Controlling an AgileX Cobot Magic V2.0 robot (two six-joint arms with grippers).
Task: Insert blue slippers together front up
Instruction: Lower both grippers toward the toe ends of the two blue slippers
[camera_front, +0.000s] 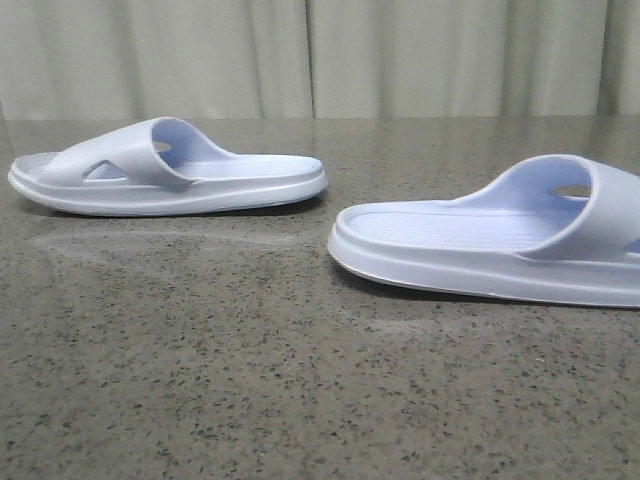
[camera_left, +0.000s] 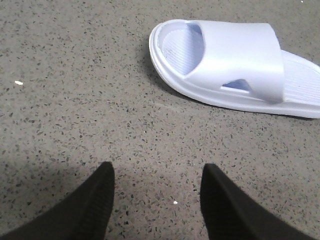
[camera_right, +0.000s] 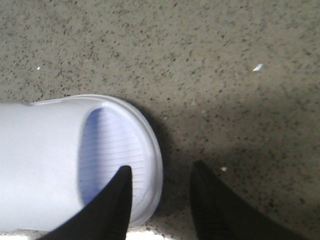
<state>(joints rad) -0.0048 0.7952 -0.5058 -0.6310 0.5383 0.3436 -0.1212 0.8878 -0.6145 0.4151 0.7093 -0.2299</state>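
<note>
Two blue slippers lie sole-down and well apart on a speckled grey stone counter (camera_front: 300, 380), backed by a pale curtain (camera_front: 320, 55). In the front view, the left slipper (camera_front: 170, 170) lies farther back, its strap with a triangular cut-out toward the left edge and its heel pointing right. The right slipper (camera_front: 500, 240) lies nearer the camera, heel pointing left, its strap running out of view at the right edge.

Left tool (camera_left: 157, 172): its two dark fingers (camera_left: 90, 205) stand wide apart over bare counter, gripping nothing. The left slipper (camera_left: 235, 65) lies ahead of this tool and off to one side, clear of both fingers, its toe opening and ribbed footbed in view.

Right tool (camera_right: 160, 175): also spread, gripping nothing. One finger (camera_right: 115, 205) overlaps the toe end of the right slipper (camera_right: 60, 165), above the ribbed footbed near the rim; the other finger (camera_right: 215, 210) hangs over bare counter just beside the sole's edge. Whether the first finger touches the foam cannot be told.
</note>
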